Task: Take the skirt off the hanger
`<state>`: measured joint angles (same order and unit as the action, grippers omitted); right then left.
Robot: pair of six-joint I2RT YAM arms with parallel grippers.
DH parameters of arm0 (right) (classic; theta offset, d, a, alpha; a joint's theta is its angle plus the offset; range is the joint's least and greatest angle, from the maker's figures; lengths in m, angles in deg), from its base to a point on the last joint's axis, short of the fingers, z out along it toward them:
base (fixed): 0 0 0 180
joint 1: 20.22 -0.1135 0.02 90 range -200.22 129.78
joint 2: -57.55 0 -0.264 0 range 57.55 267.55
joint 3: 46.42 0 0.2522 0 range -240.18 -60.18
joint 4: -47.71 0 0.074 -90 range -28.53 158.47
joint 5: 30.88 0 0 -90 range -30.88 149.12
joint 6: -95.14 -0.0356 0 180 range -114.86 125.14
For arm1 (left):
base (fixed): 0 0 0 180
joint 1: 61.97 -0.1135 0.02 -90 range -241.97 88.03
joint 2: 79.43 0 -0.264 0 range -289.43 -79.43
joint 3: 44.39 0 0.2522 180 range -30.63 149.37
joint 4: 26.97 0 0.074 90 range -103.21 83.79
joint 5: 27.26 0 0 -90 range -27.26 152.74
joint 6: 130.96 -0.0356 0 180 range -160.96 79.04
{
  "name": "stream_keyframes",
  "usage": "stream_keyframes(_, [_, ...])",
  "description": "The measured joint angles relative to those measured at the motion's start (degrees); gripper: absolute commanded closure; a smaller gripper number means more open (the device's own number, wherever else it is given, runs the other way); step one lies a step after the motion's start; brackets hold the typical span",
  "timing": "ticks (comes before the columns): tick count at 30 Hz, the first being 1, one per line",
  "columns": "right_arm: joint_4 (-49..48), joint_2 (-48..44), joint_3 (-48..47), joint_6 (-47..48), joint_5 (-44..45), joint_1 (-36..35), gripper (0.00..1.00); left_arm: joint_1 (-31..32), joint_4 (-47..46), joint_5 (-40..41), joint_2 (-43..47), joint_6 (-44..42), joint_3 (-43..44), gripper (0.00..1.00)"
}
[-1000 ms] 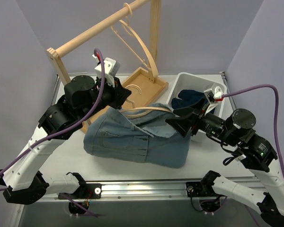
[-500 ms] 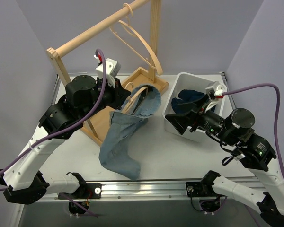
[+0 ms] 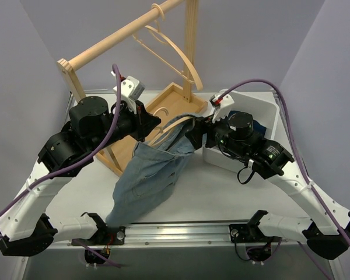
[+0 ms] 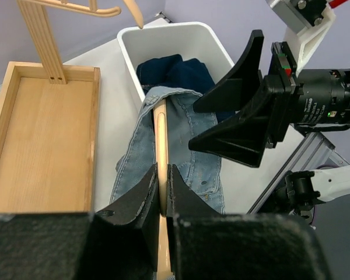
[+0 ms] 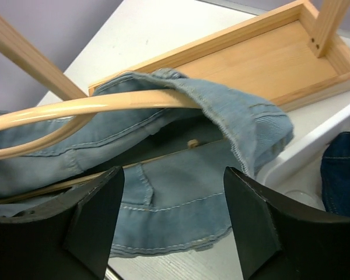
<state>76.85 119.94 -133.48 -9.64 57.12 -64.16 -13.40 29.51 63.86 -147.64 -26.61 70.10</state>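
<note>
Two arms reach over the white desk, where the blue skirt hangs down from the wooden hanger pinched tight in the left gripper jaws, while the right gripper jaws sit wide open just beside it.

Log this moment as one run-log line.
left claw: shut on hanger | right claw: open, at skirt waistband | skirt: hanging from hanger | bin: dark clothes inside
</note>
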Motion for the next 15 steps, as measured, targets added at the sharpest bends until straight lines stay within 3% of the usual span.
stream_keyframes(15, [2.0, -1.7, -4.0, 2.8, 3.7, 0.0, 0.44, 0.0, 1.4, -2.3, 1.5, -0.1, 0.0, 0.98])
